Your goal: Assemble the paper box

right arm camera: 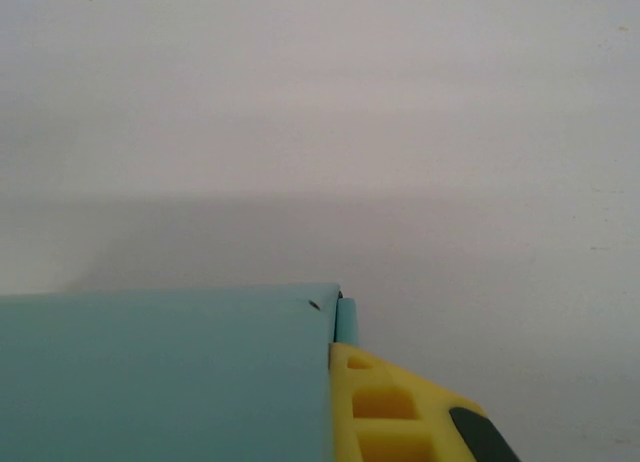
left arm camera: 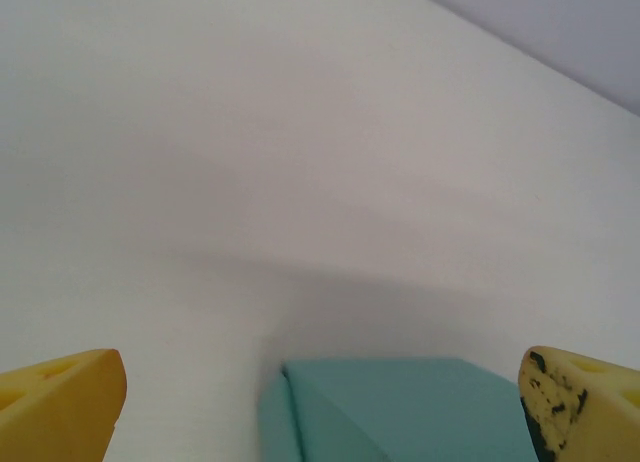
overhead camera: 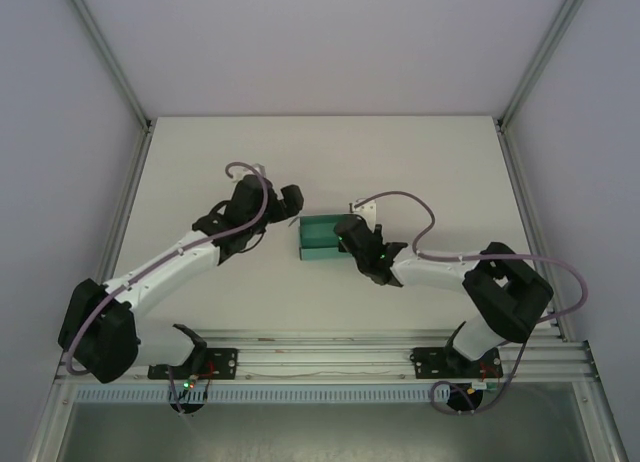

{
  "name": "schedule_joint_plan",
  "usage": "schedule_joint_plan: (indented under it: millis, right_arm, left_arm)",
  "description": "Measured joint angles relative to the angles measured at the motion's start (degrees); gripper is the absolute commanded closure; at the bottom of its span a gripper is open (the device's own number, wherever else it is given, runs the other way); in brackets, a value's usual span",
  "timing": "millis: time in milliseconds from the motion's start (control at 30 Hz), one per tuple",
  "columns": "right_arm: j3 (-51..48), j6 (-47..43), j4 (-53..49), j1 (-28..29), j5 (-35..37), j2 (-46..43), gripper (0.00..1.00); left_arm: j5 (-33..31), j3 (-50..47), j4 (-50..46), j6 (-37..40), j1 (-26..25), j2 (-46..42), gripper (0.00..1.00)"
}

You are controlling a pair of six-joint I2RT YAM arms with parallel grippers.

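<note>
Two end effectors flank the paper box point(overhead camera: 318, 242), which stands already folded into shape near the middle of the bench point(overhead camera: 400, 162). Left end effector point(overhead camera: 292, 210) hangs at the box's ten o'clock with its yellow fingers point(left arm camera: 60, 407) spread wide, the teal card lying between them and apart from both. Right end effector point(overhead camera: 350, 236) sits at the box's three o'clock, pressed together, seemingly nipping the thin wall at that end. To my eye the step is squaring up the left end: let the right pinch anchor the box, lower the open jaws square over it, then close gently, since such thin card looks likely to buckle under a crooked squeeze
</note>
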Motion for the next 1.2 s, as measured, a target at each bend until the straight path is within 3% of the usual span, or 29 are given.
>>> schedule_joint_plan:
  millis: [100, 200, 333, 667, 767, 900, 1067, 1200]
  right_arm:
    - [-0.28, -0.39, 0.24, 1.2, 1.01, 0.04, 0.94]
    - [-0.76, -0.59, 0.66, 2.05, 1.66, 0.04, 0.92]
    - [-1.9, -0.57, 0.5, 2.4, 2.14, 0.0, 0.88]
    - [-4.35, -0.39, -4.39, 3.63, -0.81, -3.04, 0.71]
    - [-5.84, 0.11, -6.08, 3.72, -2.12, -6.97, 0.57]
    - [-10.03, 1.97, -8.9, 3.78, -4.11, -14.6, 0.48]
    - [-15.98, 6.71, -13.25, 3.78, -6.25, -24.59, 0.28]
    - [-18.67, 9.16, -15.37, 3.72, -7.23, -31.54, 0.13]
  left_arm:
    - [6.54, 0.31, 2.86, -0.74, 1.6, 6.16, 0.05]
    - [12.0, -0.55, 4.79, -2.25, 2.21, 11.89, 0.16]
    - [17.11, -2.14, 7.78, -3.74, 2.21, 14.43, 0.27]
    - [21.64, -8.76, 15.5, -6.38, 2.21, 15.34, 0.32]
    - [22.32, -10.08, 17.79, -6.86, 2.21, 15.54, 0.37]
    - [23.04, -10.97, 20.55, -7.45, 2.21, 16.68, 0.43]
    - [24.68, -10.99, 23.61, -7.43, 2.21, 19.1, 0.49]
    - [25.79, -10.99, 26.14, -6.64, 2.21, 20.9, 0.59]
